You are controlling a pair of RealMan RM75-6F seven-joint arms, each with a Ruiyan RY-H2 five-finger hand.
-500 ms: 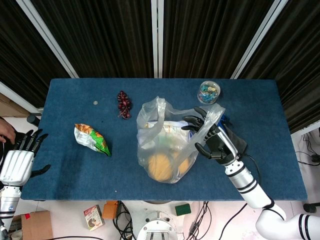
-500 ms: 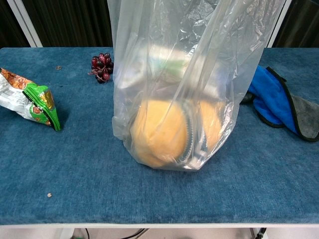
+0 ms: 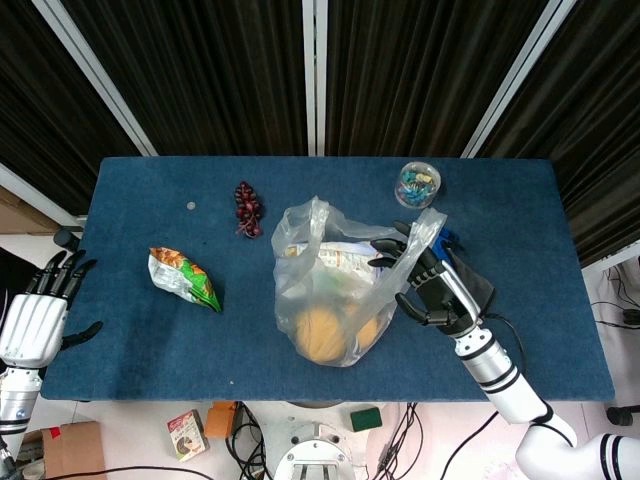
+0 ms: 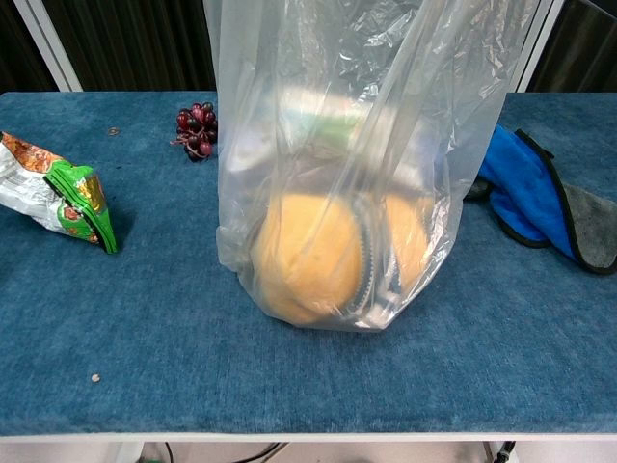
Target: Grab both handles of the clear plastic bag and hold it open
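My right hand [image 3: 425, 280] sits right of centre in the head view, fingers spread and pressed against the right handle of the clear plastic bag [image 3: 325, 290]; whether any finger has actually closed on the plastic I cannot tell. The bag stands upright in the middle of the blue table [image 3: 540, 260], with round orange items [image 4: 308, 256] in its bottom. My left hand [image 3: 35, 320] hangs off the table's left edge at the lower left of the frame, fingers apart and holding nothing.
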